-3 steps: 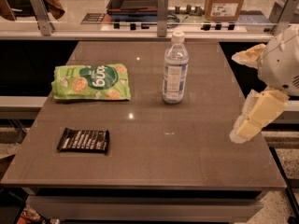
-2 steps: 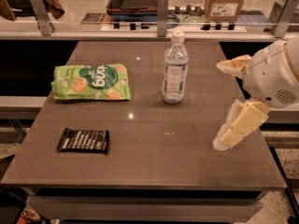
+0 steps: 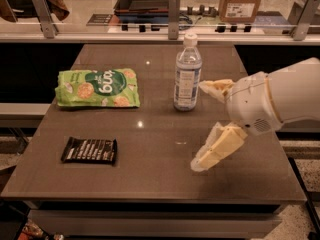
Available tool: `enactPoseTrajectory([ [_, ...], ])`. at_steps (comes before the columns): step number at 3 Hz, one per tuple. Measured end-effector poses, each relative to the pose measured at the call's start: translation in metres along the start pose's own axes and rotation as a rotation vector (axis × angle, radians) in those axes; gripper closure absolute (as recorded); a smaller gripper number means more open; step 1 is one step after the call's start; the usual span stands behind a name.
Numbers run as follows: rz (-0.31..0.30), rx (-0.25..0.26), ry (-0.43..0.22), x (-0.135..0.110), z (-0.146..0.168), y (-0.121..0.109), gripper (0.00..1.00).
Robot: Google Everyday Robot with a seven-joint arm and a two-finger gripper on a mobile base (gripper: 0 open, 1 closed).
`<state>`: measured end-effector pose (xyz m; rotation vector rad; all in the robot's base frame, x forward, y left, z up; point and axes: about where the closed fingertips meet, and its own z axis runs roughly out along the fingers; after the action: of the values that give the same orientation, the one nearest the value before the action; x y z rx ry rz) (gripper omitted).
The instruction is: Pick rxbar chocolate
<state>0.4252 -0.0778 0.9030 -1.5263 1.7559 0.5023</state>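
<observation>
The rxbar chocolate [image 3: 89, 150] is a small flat dark bar with white lettering, lying near the front left of the brown table [image 3: 150, 184]. My gripper [image 3: 200, 126] comes in from the right over the table's right half, its two cream fingers spread wide apart and empty. One finger [image 3: 216, 88] reaches toward the water bottle, the other [image 3: 216, 149] points down toward the table. The bar lies well to the left of the gripper.
A green snack bag [image 3: 98, 88] lies at the left, behind the bar. A clear water bottle [image 3: 187, 75] stands upright mid-table, just left of the upper finger. A railing with posts [image 3: 173, 11] runs behind the table.
The arm and gripper have moved left, further over the table and closer to the bottle. The bar, bag and bottle have not moved.
</observation>
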Motion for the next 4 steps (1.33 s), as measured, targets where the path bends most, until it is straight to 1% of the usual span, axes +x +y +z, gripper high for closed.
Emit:
enactPoseTrajectory([
  [1,0.006,-0.019,-0.093,-0.010,0.024,0.011,0.00],
  [2,-0.042,-0.054,-0.111,-0.025,0.043,0.021,0.00],
  [3,-0.044,-0.055,-0.111,-0.026,0.043,0.022,0.00],
  [4,-0.025,-0.047,-0.125,-0.025,0.050,0.014,0.00],
])
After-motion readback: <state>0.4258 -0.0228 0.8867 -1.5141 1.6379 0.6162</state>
